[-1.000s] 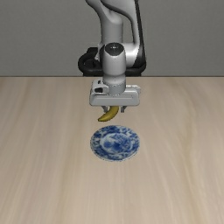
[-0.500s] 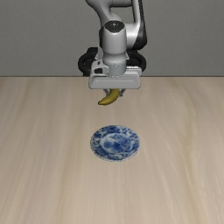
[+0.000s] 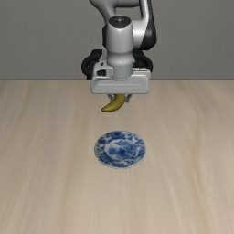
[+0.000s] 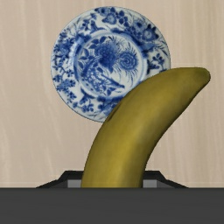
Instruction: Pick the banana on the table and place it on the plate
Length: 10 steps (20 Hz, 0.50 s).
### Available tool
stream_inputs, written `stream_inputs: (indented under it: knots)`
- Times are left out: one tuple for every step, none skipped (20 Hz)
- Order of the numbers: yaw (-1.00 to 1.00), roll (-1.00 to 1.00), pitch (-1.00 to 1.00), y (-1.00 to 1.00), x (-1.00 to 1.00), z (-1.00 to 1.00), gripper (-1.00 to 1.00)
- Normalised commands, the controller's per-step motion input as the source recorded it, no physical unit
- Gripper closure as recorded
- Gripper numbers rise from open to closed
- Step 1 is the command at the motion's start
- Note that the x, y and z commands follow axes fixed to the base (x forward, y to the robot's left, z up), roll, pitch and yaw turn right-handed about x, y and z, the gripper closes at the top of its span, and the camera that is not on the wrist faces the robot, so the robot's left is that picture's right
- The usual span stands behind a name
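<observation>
A yellow banana [image 3: 114, 102] hangs in the air with my gripper [image 3: 117, 94] shut on it, well above the wooden table. Below it and a little forward lies the blue-and-white patterned plate [image 3: 120, 149], nothing on it. In the wrist view the banana [image 4: 140, 127] curves up from between my fingers and overlaps the near edge of the plate [image 4: 101, 57], which lies flat on the table beyond it.
The light wooden table [image 3: 37, 164] stretches wide around the plate. The robot's dark base [image 3: 91, 64] stands behind the gripper, against a grey wall.
My gripper has risen with the banana, which now hangs higher above the table than a second ago. The plate has not moved.
</observation>
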Motion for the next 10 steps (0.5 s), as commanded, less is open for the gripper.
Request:
stream_inputs:
  knots:
    - [0.00, 0.00, 0.00, 0.00, 1.00, 0.00, 1.00]
    - [0.00, 0.00, 0.00, 0.00, 1.00, 0.00, 1.00]
    - [0.00, 0.00, 0.00, 0.00, 1.00, 0.00, 1.00]
    - [0.00, 0.00, 0.00, 0.00, 1.00, 0.00, 1.00]
    - [0.00, 0.00, 0.00, 0.00, 1.00, 0.00, 1.00]
    - [0.00, 0.00, 0.00, 0.00, 1.00, 0.00, 1.00]
    - [0.00, 0.00, 0.00, 0.00, 1.00, 0.00, 1.00]
    - [0.00, 0.00, 0.00, 0.00, 1.00, 0.00, 1.00]
    - [0.00, 0.00, 0.00, 0.00, 1.00, 0.00, 1.00]
    - [0.00, 0.00, 0.00, 0.00, -1.00, 0.00, 1.00]
